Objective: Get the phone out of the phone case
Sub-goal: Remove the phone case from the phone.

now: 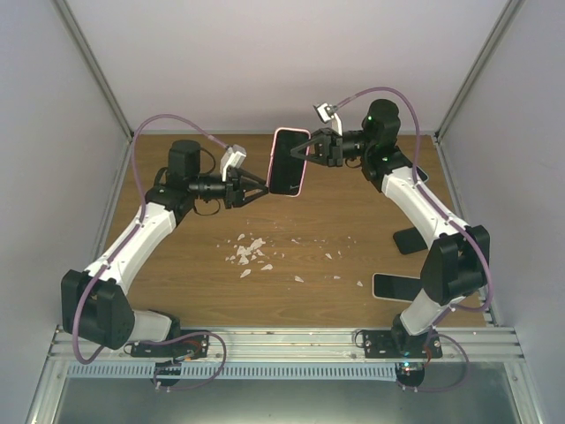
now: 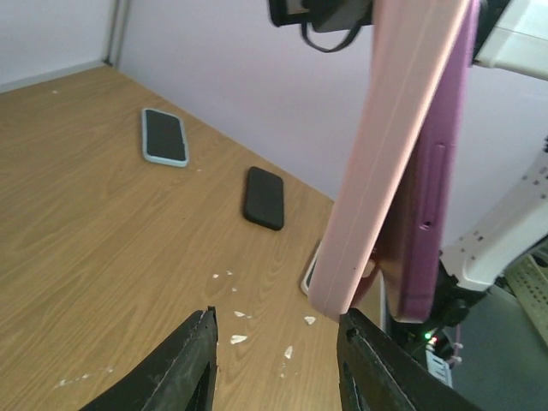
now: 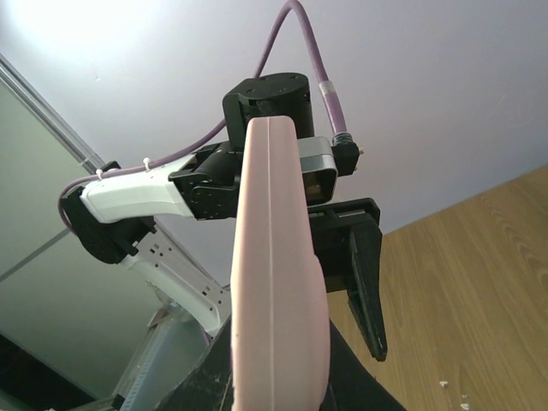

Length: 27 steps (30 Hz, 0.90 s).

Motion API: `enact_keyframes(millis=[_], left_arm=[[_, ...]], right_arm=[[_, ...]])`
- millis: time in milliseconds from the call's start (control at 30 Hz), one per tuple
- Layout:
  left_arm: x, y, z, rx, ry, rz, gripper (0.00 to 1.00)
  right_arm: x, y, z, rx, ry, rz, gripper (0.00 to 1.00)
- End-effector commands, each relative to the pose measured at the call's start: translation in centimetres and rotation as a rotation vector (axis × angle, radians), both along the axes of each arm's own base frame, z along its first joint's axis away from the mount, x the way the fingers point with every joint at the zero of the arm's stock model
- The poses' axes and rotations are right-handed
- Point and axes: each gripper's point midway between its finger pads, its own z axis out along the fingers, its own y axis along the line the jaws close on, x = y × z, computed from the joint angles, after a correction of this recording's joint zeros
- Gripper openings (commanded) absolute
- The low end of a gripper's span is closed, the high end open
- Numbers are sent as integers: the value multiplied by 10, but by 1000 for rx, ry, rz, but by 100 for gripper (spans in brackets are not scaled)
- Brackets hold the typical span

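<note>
Logged phone case (image 2: 390,171), pink, up in the air above the table (image 1: 177,274), standing roughly on end between the two arms. Saw the phone (image 1: 286,163) seated in it in the top view, dark screen toward the camera with a pink rim all round.

Right gripper (image 1: 304,148): clamped tight on the case's right edge, pink shell pinched between both fingers in the right wrist view.

Left gripper (image 2: 278,318): fingers parted with a clear gap, gripping nothing. Found the case's lower corner just above its right-hand finger (image 2: 368,360); cannot tell whether the two touch. In the top view, tips sit at the case's lower left edge.

From the left wrist, noted a darker purple slab (image 2: 424,197) lying against the far face of the pink shell, the two diverging toward the lower end. Cannot tell whether that means the phone is partly out.

On the table, well apart from the held case: a flat phone with a pale blue rim (image 2: 164,137), a black one (image 2: 264,198) nearer, and a white-rimmed one (image 1: 397,287) by the right arm. Also a scatter of small white scraps (image 1: 250,254) mid-table.

Hidden or cut off: top of the case out of frame in the left wrist view; most of the white-rimmed phone behind the case there; right gripper's own fingertips largely masked by the pink shell.
</note>
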Motion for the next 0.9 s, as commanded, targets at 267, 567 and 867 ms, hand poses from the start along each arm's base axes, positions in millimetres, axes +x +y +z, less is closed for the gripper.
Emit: enact_keyframes(millis=[267,567,867], left_arm=[[57,15,3,67,-49,227,38],[59,6,42,-26,-148,175,38],[57,3,77,-84,-237,142,38]], right_arm=[[-70,22,15,-14,-1,265,0],[-73,28,4,-22,24,282,0],[-82,32,-2,-25,33,299,1]])
